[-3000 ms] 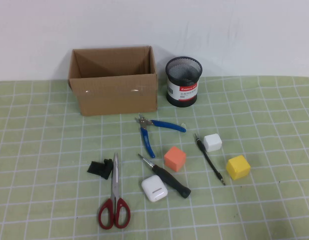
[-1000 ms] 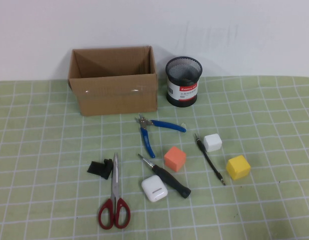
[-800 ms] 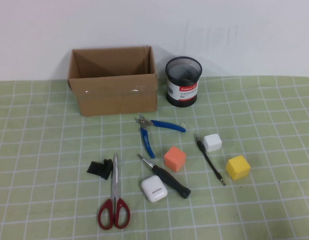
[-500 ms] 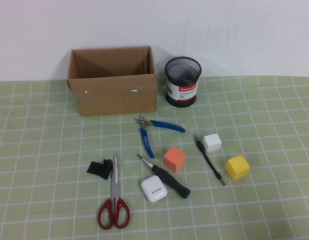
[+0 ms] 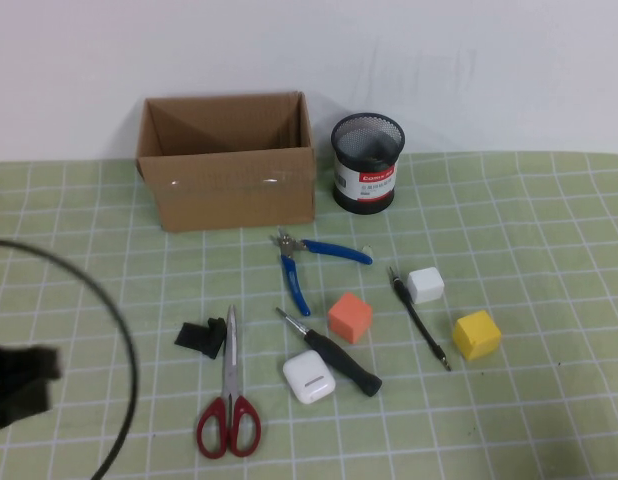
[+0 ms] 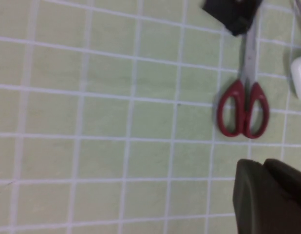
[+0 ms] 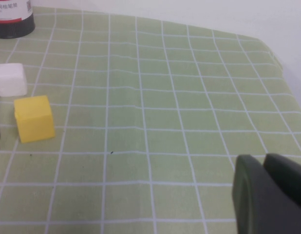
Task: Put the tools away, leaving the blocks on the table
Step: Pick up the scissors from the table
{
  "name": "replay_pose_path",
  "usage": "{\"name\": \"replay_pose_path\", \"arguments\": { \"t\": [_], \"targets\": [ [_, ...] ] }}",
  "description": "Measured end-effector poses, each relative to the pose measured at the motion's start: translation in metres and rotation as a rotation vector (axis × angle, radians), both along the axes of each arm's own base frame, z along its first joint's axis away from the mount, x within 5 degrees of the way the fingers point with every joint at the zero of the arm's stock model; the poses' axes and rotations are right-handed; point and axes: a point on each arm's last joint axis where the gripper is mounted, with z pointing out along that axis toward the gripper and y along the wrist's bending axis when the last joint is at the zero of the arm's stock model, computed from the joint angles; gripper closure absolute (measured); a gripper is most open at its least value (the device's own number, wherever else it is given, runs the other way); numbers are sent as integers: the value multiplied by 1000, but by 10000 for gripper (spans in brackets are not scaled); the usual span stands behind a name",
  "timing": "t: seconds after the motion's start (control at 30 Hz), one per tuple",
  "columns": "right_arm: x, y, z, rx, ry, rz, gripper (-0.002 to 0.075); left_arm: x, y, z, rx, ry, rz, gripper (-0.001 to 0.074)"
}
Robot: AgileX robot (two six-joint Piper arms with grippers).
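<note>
On the green grid table (image 5: pixel 549 210) lie red-handled scissors (image 5: pixel 229 400), blue-handled pliers (image 5: pixel 307 262), a thick black-handled screwdriver (image 5: pixel 334 355) and a thin black screwdriver (image 5: pixel 419 320). An orange cube (image 5: pixel 350 317), a yellow cube (image 5: pixel 476 334) and a white cube (image 5: pixel 425 285) sit among them. My left arm (image 5: pixel 19 385) enters at the front left. My left gripper (image 6: pixel 264 165) is shut and empty, hovering short of the scissors (image 6: pixel 243 109). My right gripper (image 7: pixel 263 158) is shut and empty, well away from the yellow cube (image 7: pixel 34 118) and white cube (image 7: pixel 10 79).
An open cardboard box (image 5: pixel 227 165) and a black mesh pen cup (image 5: pixel 366 162) stand at the back. A white earbud case (image 5: pixel 308 378) and a small black bracket (image 5: pixel 201 338) lie near the scissors. A black cable (image 5: pixel 124 340) arcs over the front left.
My left arm and its cable have come into the high view at the front left. The objects on the table have not moved.
</note>
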Motion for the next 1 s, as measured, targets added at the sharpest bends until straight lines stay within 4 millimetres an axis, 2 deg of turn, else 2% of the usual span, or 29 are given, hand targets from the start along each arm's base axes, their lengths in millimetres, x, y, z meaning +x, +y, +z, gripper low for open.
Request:
{"name": "replay_pose_path", "arguments": {
  "t": [0.17,0.37,0.63,0.87,1.0],
  "targets": [
    [0,0,0,0,0,0,734,32,-21,-22,-23,79,-84,739],
    [0,0,0,0,0,0,734,54,-76,-39,-14,119,-236,739],
    [0,0,0,0,0,0,733,87,-147,-62,120,184,-372,739],
    [0,0,0,0,0,0,734,114,-165,-88,212,236,-407,719],
    [0,0,0,0,0,0,733,126,-170,-100,252,261,-429,575]
  ]
}}
